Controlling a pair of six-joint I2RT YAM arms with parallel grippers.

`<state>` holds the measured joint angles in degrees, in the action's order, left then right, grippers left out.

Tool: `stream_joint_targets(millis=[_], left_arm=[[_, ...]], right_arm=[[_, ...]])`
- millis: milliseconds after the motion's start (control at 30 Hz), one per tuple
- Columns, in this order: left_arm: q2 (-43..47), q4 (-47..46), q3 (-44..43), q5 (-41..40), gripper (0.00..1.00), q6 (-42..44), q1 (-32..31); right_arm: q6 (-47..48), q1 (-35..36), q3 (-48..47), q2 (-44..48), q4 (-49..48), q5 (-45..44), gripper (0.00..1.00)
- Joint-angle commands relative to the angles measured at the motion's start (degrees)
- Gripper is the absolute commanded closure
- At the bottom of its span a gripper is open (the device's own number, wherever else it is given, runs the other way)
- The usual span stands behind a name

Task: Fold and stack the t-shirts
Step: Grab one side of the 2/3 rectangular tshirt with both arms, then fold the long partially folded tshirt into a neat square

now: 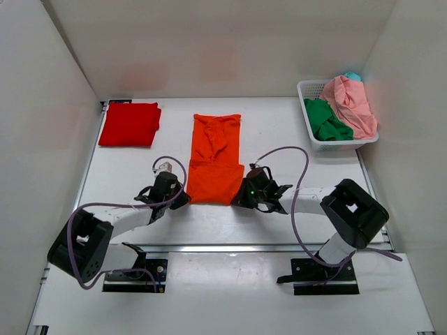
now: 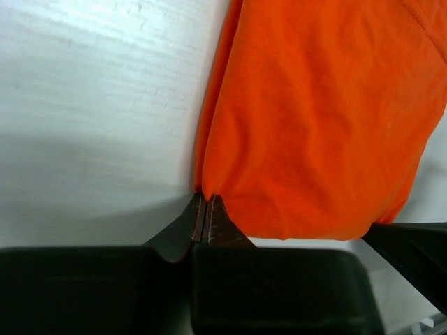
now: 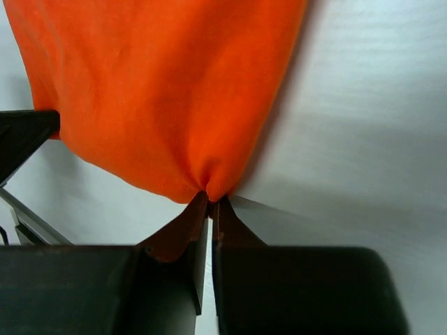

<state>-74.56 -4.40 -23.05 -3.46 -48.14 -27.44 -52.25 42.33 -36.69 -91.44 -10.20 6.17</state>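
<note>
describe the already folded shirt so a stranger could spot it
On the white table, look to the far left corner. The deep red cloth t-shirt lies there, folded into a flat rectangle. It is darker than the long bright orange cloth t-shirt at the centre, and alone, unlike those heaped in the white plastic lattice basket.

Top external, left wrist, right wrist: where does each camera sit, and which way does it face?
Top external: above and behind the arms, looking down on the table. Both arms and bases show, with the left gripper and right gripper at the near corners of the orange t-shirt.
Left wrist: on the left arm, looking along its own shut fingers, which pinch a shirt corner.
Right wrist: on the right arm, looking along its shut fingers at the other corner.
Shared: all three views show the orange t-shirt.
</note>
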Motion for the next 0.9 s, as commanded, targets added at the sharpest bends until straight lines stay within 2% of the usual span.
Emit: stream_joint_targets(millis=[0, 167, 233, 433, 533, 633, 733, 867], left_arm=[[6.6, 4.4, 2.2, 1.2, 1.0, -0.3, -1.4], [21.7, 18.4, 7.5, 1.1, 1.0, -2.9, -6.4], [28.1, 21.4, 8.6, 0.7, 1.0, -4.4, -8.0], [36.7, 27.9, 10.0, 3.4, 1.0, -5.7, -9.6], [36.7, 30.1, 7.0, 3.1, 1.0, -3.7, -7.8], [33.6, 28.3, 2.8, 5.8, 1.0, -1.1, -2.8], [27.8, 25.9, -4.3, 8.1, 1.0, 1.7, 1.5], [19.7, 23.2, -12.2, 7.4, 1.0, 5.0, 3.4]], right_arm=[[1.7, 3.4, -0.1, 0.3, 8.3, -1.6, 1.0], [2.9, 7.5, 2.5, 8.1, 13.9, -1.6, 1.0], [3.2, 8.4, 3.0, 9.8, 17.0, -0.3, 1.0], [5.8, 10.2, 2.6, 14.8, 24.1, 3.6, 1.0], [8.0, 6.6, 0.8, 16.1, 26.2, 8.7, 1.0], [12.2, 1.8, -4.1, 14.7, 29.2, 13.3, 1.0], [17.2, -2.6, -12.8, 10.8, 33.5, 15.8, 1.0], [21.8, -8.7, -20.5, 7.7, 37.4, 18.5, 1.0]])
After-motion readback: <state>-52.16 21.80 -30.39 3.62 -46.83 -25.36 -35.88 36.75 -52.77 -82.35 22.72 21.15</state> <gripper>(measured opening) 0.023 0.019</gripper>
